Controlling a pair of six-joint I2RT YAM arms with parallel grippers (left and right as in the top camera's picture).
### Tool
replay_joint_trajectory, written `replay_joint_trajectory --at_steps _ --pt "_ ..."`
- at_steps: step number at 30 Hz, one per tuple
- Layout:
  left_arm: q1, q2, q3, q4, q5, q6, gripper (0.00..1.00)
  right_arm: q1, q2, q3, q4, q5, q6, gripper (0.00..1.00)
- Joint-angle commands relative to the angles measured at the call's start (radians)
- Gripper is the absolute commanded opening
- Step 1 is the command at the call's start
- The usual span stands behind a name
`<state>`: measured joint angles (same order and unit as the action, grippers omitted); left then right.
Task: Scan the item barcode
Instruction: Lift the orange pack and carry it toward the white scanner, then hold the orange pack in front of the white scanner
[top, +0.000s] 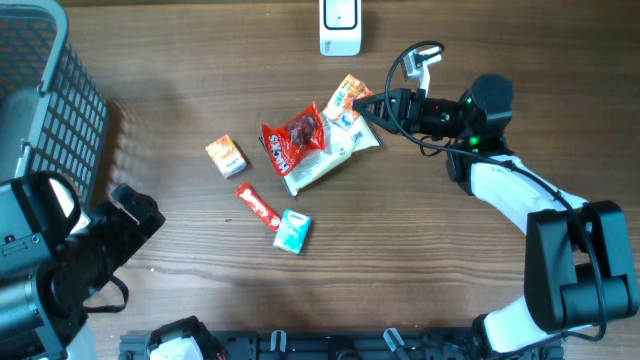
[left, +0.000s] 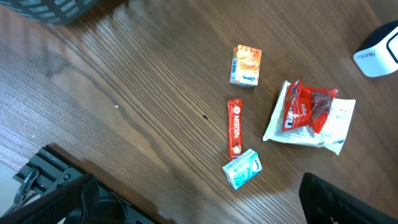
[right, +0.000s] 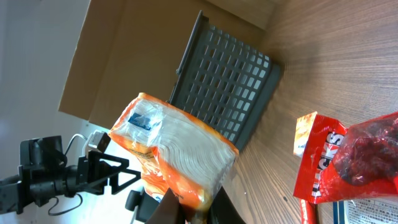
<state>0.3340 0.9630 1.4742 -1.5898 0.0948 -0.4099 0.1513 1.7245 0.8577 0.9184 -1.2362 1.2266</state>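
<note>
**Overhead.** The right tool (top: 363, 103) is clamped shut on one end of an orange-and-white packet (top: 345, 97). The packet is just below the white scanner (top: 340, 28), near it but not touching; the scanner stands at the far edge of the bench (top: 420, 260). Beside the packet, a red bag (top: 295, 138) lies on a white pouch (top: 330, 160). Left of these is a small orange box (top: 227, 155). Nearer the front lies a red stick (top: 258, 205), with a teal pack (top: 292, 231) just beside its lower end. A grey basket (top: 50, 90) fills the upper-left corner. The left arm (top: 60, 265) sits low at the left, well apart from all the items.

**Left wrist.** The left tool (left: 196, 190) is wide open, its dark fingers (left: 62, 202) in the bottom corners of the frame with mostly bare wood between them. Ahead of it are the box, the stick with the teal pack at its end, and the red bag on its pouch. A corner of the scanner shows at the right edge.

**Right wrist.** The packet fills the centre, pinched at its lower edge by the closed tool. It has a small dark patch on its upper face, too blurred to read. The basket stands behind it, and the red bag lies to the right on the bench.
</note>
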Motion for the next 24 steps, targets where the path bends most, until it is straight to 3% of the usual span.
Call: replay_joint_trajectory --at_steps 1,5,8,11,13,17,20,24 --pt "0.005 0.000 -0.002 0.002 -0.010 -0.013 1.00 -0.001 0.013 0.010 0.010 0.051 0.044 0.05" --pt "0.005 0.000 -0.002 0.002 -0.010 -0.013 1.00 -0.001 0.013 0.048 -0.002 0.109 0.012 0.05" --pt "0.005 0.000 -0.002 0.002 -0.010 -0.013 1.00 -0.001 0.013 0.104 -0.103 0.173 -0.050 0.05" --pt "0.005 0.000 -0.002 0.002 -0.010 -0.013 1.00 -0.001 0.013 0.200 -0.383 0.271 -0.213 0.04" --pt "0.005 0.000 -0.002 0.002 -0.010 -0.013 1.00 0.008 0.013 0.301 -0.703 0.404 -0.382 0.05" --pt "0.005 0.000 -0.002 0.002 -0.010 -0.013 1.00 0.062 0.013 0.530 -1.253 0.882 -0.660 0.04" --pt "0.005 0.000 -0.002 0.002 -0.010 -0.013 1.00 0.111 0.013 0.678 -1.445 1.115 -0.774 0.05" --pt "0.005 0.000 -0.002 0.002 -0.010 -0.013 1.00 0.171 0.013 0.765 -1.492 1.412 -0.808 0.05"
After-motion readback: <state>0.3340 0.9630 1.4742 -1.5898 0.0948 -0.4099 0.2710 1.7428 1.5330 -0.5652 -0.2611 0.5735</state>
